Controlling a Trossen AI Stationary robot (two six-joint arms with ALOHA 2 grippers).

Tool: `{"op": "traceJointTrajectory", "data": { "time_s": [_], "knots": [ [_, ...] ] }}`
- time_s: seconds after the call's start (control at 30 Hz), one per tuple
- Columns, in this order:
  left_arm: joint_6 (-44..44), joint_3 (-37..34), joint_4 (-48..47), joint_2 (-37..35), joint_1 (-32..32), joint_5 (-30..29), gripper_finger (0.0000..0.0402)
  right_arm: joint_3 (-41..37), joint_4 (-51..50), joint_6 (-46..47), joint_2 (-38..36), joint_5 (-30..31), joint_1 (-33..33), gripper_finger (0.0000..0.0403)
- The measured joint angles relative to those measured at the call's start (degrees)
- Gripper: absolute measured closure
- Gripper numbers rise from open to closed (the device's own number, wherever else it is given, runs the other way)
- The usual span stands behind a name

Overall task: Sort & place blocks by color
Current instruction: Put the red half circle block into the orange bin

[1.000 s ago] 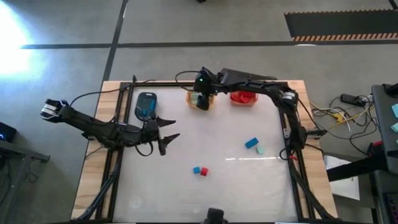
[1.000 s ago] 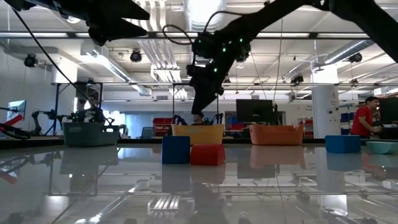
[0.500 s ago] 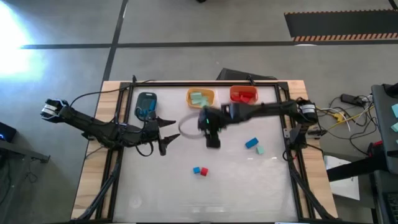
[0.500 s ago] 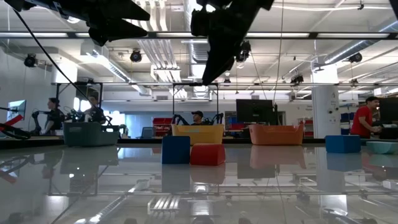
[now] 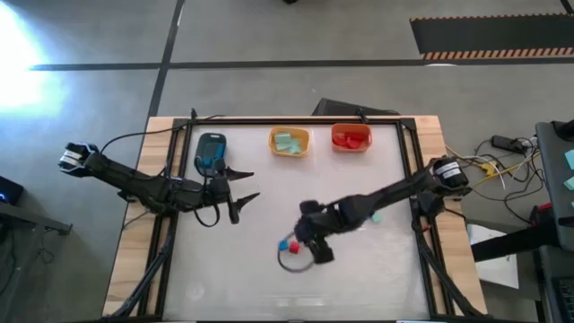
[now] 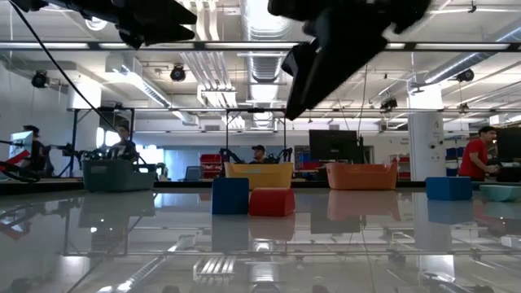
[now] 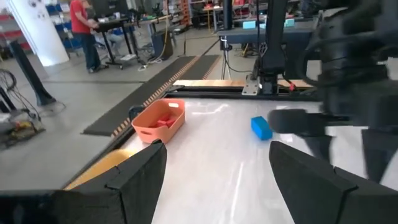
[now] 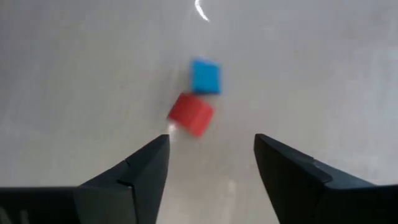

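A red cube (image 5: pixel 293 247) and a blue cube (image 5: pixel 283 244) stand side by side on the white table, near its middle front. They also show in the right wrist view, red (image 8: pixel 191 114) and blue (image 8: pixel 205 76), and in the low view, red (image 6: pixel 272 202) and blue (image 6: pixel 230 195). My right gripper (image 5: pixel 308 244) hangs open above them, a little to their right, fingers (image 8: pixel 134 174) pointing down and touching nothing. My left gripper (image 5: pixel 244 185) waits open and empty at the table's left. A blue bar (image 7: pixel 261 127) lies on the table at the right.
Three bins stand along the far edge: grey (image 5: pixel 213 151), yellow-orange (image 5: pixel 289 141) with teal blocks, orange-red (image 5: pixel 351 137) with red blocks. A teal block (image 5: pixel 375 216) lies beside my right arm. People move in the room beyond the table.
My right gripper has swung from over the yellow-orange bin toward the table's near edge and now hangs above the red and blue cubes. The cubes have not moved.
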State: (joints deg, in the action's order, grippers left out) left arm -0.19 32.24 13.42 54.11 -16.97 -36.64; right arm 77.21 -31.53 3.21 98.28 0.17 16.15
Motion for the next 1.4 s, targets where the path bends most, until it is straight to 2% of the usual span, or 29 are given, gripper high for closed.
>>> {"op": "traceJointTrajectory", "data": {
  "time_s": [0.13,0.37,0.53,0.9,1.07,1.23,1.4],
  "knots": [
    [3.8,0.0,0.8,0.0,0.0,0.0,0.0134,-2.0,4.0,-11.7,0.9,1.1,3.4,0.0156],
    [7.1,0.0,1.3,-0.1,0.0,0.0,0.0134,-0.3,7.0,-19.0,7.6,2.5,3.0,0.0159],
    [7.2,0.0,1.2,-0.1,0.0,0.0,0.0134,3.0,6.3,-22.8,12.2,-3.1,0.8,0.0166],
    [7.0,0.0,1.1,-0.1,0.0,0.0,0.0134,7.2,3.2,-26.9,17.2,-9.7,-2.3,0.0174],
    [6.9,0.0,1.1,-0.1,0.0,0.0,0.0134,7.2,3.3,-26.8,17.4,-10.7,-2.7,0.0206],
    [6.6,0.0,1.1,-0.1,0.0,0.0,0.0134,7.1,2.8,-25.3,17.4,-11.0,-2.7,0.0281],
    [6.6,0.0,1.1,0.0,0.0,0.0,0.0134,7.1,1.6,-24.7,17.2,-10.8,-2.8,0.0284]
  ]
}}
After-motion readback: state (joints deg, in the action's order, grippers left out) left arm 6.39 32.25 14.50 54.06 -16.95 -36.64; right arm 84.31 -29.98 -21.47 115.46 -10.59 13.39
